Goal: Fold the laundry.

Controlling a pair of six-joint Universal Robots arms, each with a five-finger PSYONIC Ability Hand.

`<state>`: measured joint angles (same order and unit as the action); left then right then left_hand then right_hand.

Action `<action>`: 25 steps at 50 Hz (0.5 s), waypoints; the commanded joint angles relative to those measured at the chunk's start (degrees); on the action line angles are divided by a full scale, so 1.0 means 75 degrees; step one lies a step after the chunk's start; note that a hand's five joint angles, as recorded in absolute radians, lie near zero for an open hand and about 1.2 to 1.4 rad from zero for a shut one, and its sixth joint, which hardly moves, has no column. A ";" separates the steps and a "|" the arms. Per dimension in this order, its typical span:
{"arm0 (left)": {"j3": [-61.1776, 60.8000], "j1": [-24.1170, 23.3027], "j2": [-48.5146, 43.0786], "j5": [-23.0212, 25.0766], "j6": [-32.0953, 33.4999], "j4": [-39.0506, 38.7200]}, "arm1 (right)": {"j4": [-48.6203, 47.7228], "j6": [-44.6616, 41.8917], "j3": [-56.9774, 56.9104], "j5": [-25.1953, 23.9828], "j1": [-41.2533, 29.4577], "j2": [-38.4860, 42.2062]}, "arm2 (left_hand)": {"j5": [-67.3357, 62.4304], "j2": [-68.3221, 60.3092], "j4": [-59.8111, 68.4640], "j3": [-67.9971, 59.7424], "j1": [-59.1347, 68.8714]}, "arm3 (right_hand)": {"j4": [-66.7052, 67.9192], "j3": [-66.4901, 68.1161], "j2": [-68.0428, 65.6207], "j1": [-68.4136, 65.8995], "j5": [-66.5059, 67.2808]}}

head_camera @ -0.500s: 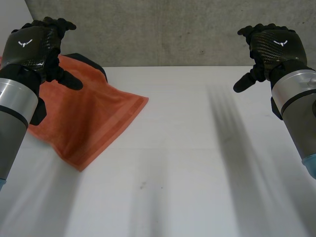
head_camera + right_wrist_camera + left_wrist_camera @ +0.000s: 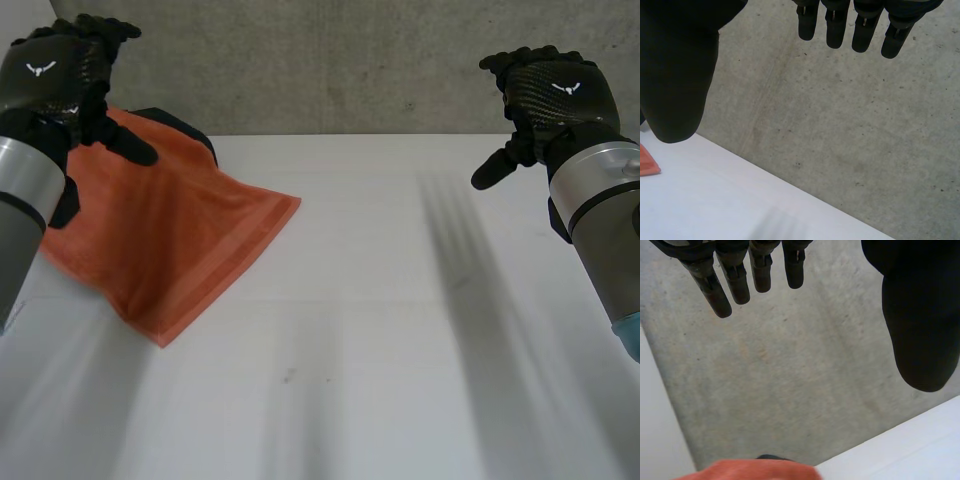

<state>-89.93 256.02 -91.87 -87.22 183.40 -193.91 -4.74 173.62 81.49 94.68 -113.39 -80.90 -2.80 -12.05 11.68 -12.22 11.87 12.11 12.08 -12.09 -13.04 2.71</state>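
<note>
Towel (image 2: 180, 240) seems terry cloth; table (image 2: 400, 300) smooth, matt.

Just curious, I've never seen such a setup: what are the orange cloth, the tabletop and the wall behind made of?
Orange cloth: seemingly terry towelling, matt and soft, with a woven band near its hem. Tabletop: smooth white, faintly sheened, perhaps laminate. Wall: looks like bare concrete, grey, mottled, pitted.

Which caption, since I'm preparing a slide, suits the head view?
Open left hand and open right hand hover above the white table; an orange towel lies spread by the left hand, ungrasped.
</note>
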 commanded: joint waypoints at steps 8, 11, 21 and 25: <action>0.2626 0.1875 -0.3885 0.1082 0.2030 -0.0547 | 0.0022 -0.0052 0.0045 -0.0002 -0.0092 0.0204 | 0.0373 0.0274 -0.0224 0.0296 -0.0249 | -0.0282 -0.0277 0.0279 0.0406 -0.0362; 0.3257 0.2016 -0.4773 0.1292 0.2288 -0.0559 | 0.0022 -0.0052 0.0045 -0.0002 -0.0092 0.0287 | 0.0373 0.0274 -0.0224 0.0296 -0.0249 | -0.0282 -0.0277 0.0279 0.0406 -0.0362; 0.3764 0.2239 -0.5622 0.1762 0.2488 -0.0570 | 0.0010 -0.0075 0.0057 -0.0014 -0.0103 0.0451 | -0.6326 -0.6425 0.6474 -0.6403 0.6450 | -0.0282 -0.0277 0.0279 0.0406 -0.0362; 0.3753 0.2134 -0.5505 0.1774 0.2407 -0.0746 | 0.0022 -0.0099 0.0034 -0.0014 -0.0068 0.0498 | -0.8960 -0.9060 0.9109 -0.9038 0.9085 | -0.0282 -0.0277 0.0279 0.0406 -0.0362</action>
<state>-61.23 272.96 -134.43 -74.54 202.33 -198.16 -4.62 173.04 81.95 94.60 -114.15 -77.68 -46.00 -58.48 57.53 -56.83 59.48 12.11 12.08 -12.09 -13.04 2.71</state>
